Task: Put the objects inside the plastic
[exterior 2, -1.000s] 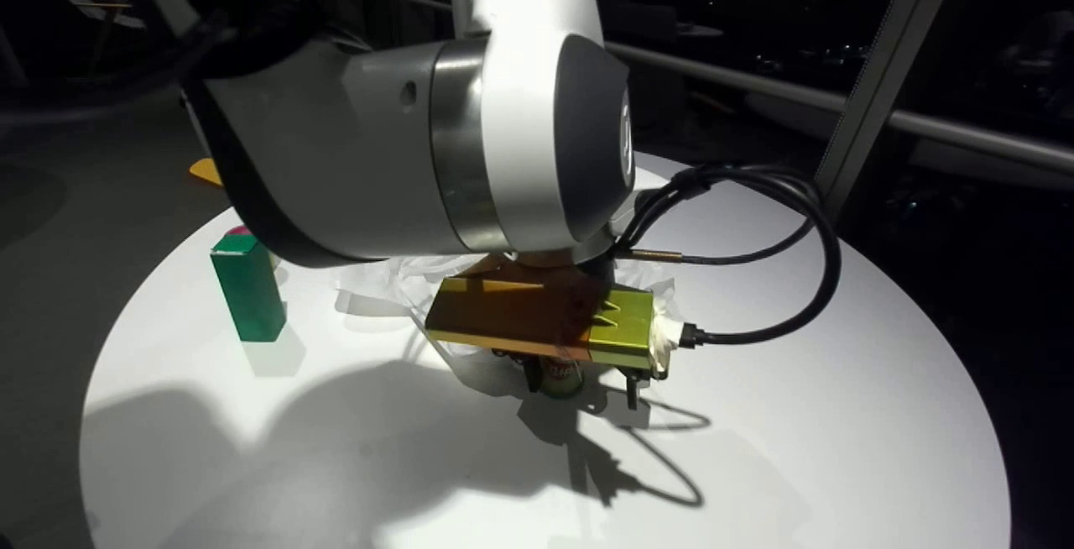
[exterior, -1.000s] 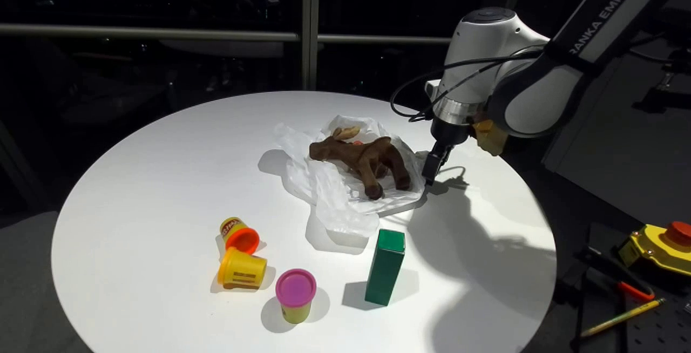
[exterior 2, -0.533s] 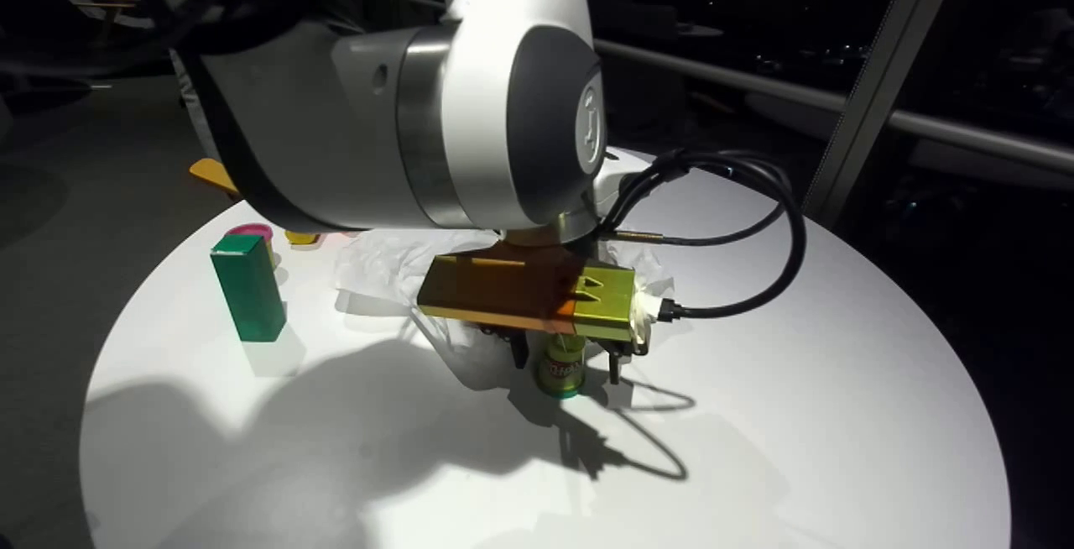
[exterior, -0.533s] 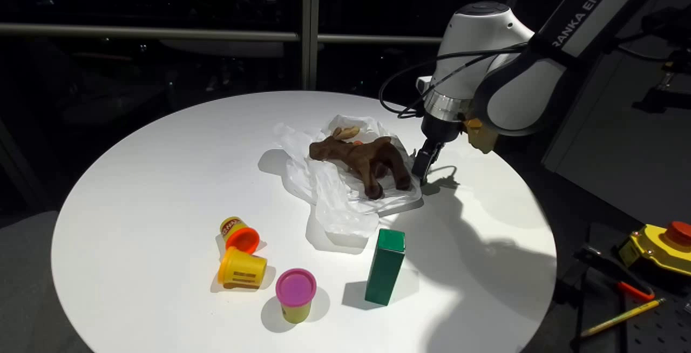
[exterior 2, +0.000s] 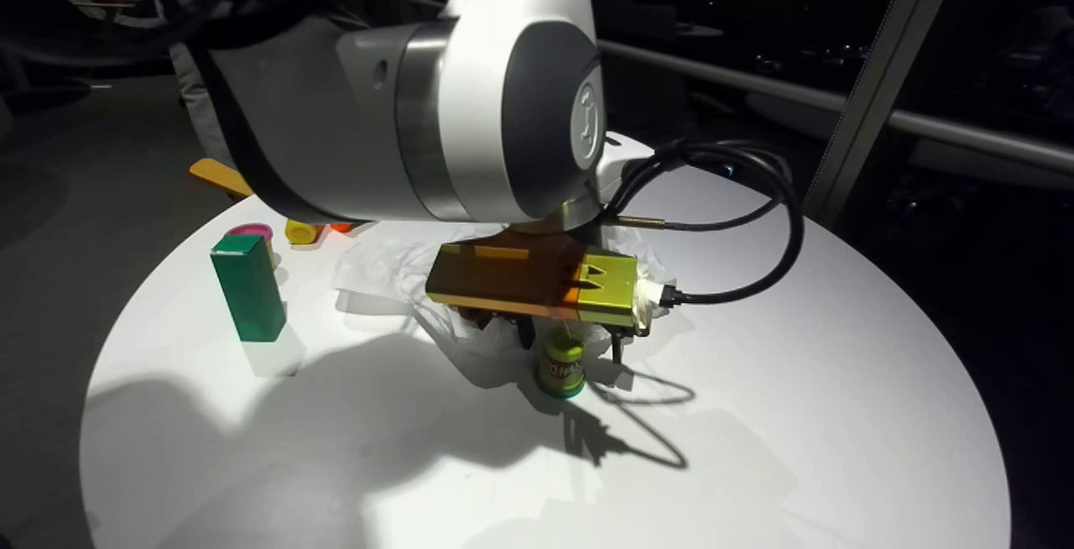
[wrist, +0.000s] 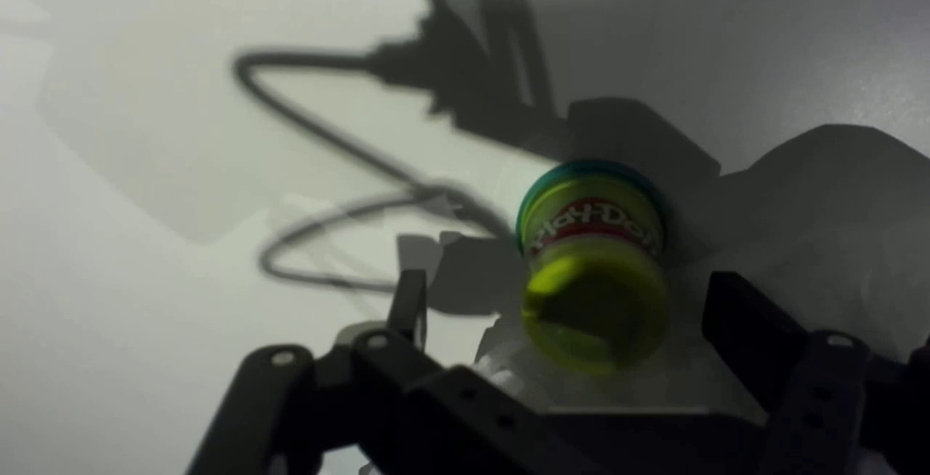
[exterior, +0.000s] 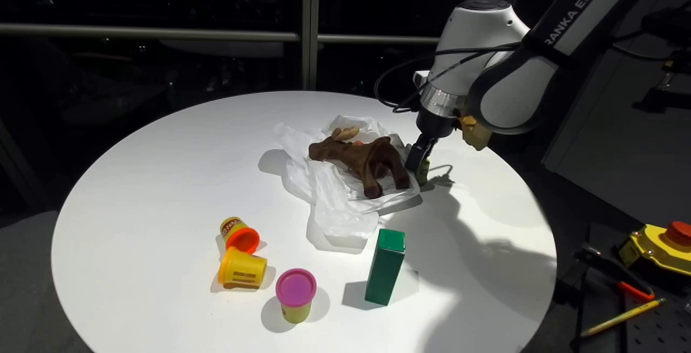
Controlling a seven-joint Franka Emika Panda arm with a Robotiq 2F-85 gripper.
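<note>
With our hand (wrist: 570, 290) spread, we judge the Play-Doh tub (wrist: 594, 268) light, stiff and slick, best pinched across its middle.

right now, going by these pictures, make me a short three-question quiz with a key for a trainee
1. Which of these lies on the translucent white plastic bag? a) magenta-lidded yellow tub b) brown plush animal c) yellow pencil
2. True or false: the jaws are shut.
3. Fill in: the tall green rectangular box stands ____ on the round white table.

Key: 1 b. 2 false: they stand apart, with a yellow-green plastic Play-Doh tub showing between them in the wrist view. 3 upright.
</note>
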